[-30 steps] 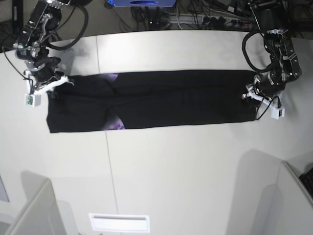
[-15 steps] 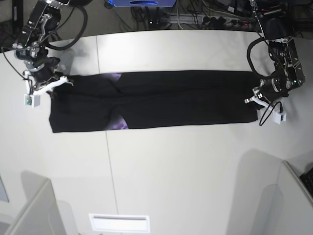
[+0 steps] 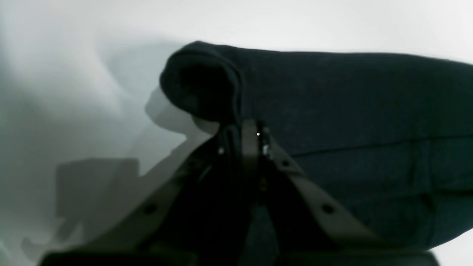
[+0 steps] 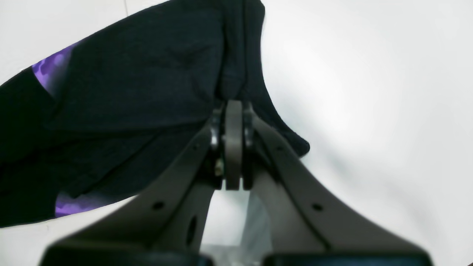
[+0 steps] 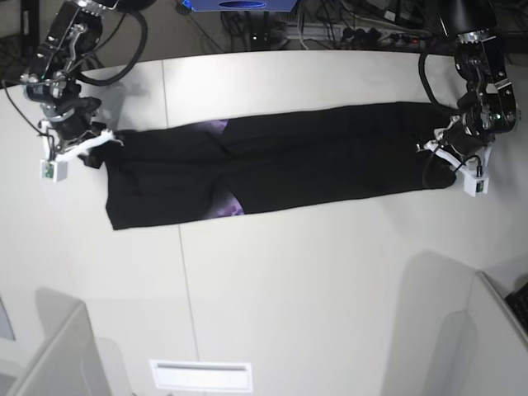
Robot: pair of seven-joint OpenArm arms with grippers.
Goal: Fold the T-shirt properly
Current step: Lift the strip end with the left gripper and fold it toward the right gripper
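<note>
The T-shirt (image 5: 280, 161) lies in a long black strip on the counter (image 5: 313, 289), stretched between both hands. The left hand (image 5: 439, 153) and the right hand (image 5: 92, 147) are each pinched tight on one end. To fold it well, lift both ends together and keep the cloth flat.

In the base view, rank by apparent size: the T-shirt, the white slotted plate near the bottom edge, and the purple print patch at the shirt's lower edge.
1. T-shirt, the largest by far, stretched between both grippers.
2. White slotted plate.
3. Purple print patch, the smallest; only a sliver shows.
</note>
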